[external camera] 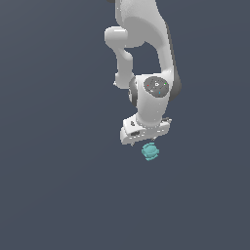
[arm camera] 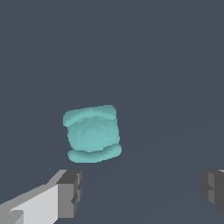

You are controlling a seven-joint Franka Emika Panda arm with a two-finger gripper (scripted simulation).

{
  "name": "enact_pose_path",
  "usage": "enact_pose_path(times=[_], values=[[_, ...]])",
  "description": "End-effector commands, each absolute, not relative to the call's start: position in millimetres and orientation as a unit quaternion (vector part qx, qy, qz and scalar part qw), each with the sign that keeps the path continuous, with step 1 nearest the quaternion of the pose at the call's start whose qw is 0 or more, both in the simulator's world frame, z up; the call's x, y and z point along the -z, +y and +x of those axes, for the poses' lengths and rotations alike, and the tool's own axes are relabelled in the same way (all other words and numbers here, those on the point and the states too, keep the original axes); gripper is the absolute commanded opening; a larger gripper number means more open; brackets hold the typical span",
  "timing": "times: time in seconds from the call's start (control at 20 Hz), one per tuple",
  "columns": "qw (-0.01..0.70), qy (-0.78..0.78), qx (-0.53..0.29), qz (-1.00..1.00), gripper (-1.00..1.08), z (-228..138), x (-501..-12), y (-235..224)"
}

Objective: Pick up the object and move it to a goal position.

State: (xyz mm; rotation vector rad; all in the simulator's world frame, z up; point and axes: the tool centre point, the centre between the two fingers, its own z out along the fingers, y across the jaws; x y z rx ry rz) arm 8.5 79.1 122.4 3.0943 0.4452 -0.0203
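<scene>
The teal object lies on the bare grey floor, just ahead of my gripper, not between its fingers. The gripper is spread wide, holding nothing. I'd centre over the object first, then descend and close across its ridged bands.

Plain dark slate-blue backdrop filling both views, flat and featureless, even soft light, faint paler diagonal streak in the wrist view

A bare simulated scene, not a real room. Flat slate-grey ground fills both views. The shading is plain.
</scene>
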Motion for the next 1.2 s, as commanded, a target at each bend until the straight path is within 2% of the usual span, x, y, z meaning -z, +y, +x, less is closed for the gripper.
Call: enact_pose_path(times=[0.0, 0.35, 0.7, 1.15], values=[[0.005, 0.172, 0.004, 0.985, 1.0, 12, -110, 97], [0.0, 0.213, 0.0, 0.977, 1.0, 15, -91, 124], [0.0, 0.213, 0.001, 0.977, 1.0, 14, -84, 124], [0.0, 0.216, 0.0, 0.976, 1.0, 14, -44, 125]])
